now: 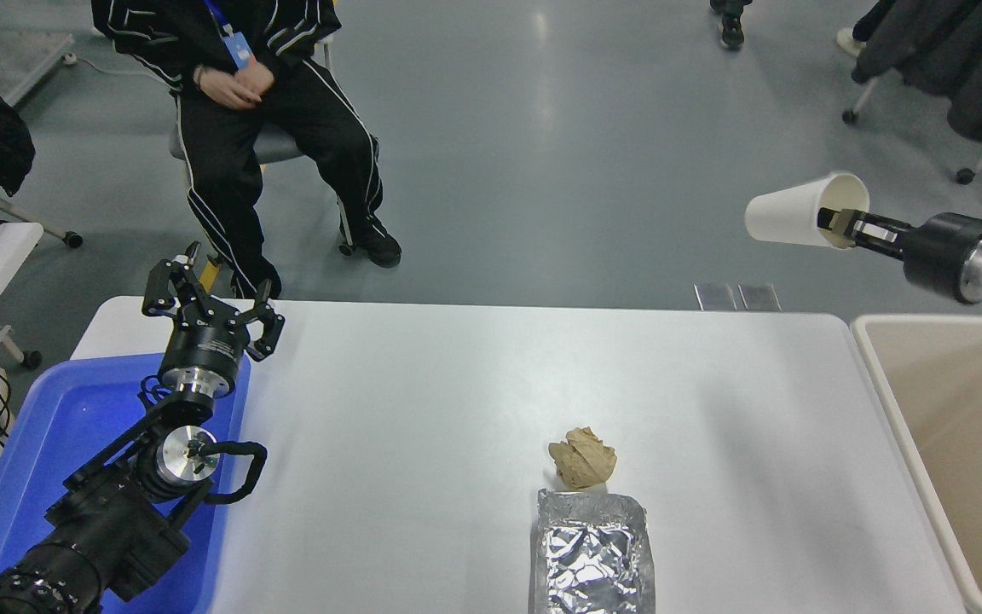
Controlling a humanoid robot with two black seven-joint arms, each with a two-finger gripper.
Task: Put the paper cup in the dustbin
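The white paper cup (789,218) lies on its side in the air, high above the table's far right corner, its open rim facing right. My right gripper (840,226) is shut on the cup's rim, one finger inside it, and comes in from the right edge. The beige dustbin (883,375) stands beside the table's right end, below and to the right of the cup. My left gripper (205,294) is open and empty, parked over the blue tub at the lower left.
A crumpled brown paper ball (582,458) and a silver foil tray (593,554) lie at the table's front middle. A blue tub (56,426) stands at the left. A person sits on a chair (269,145) beyond the far left edge.
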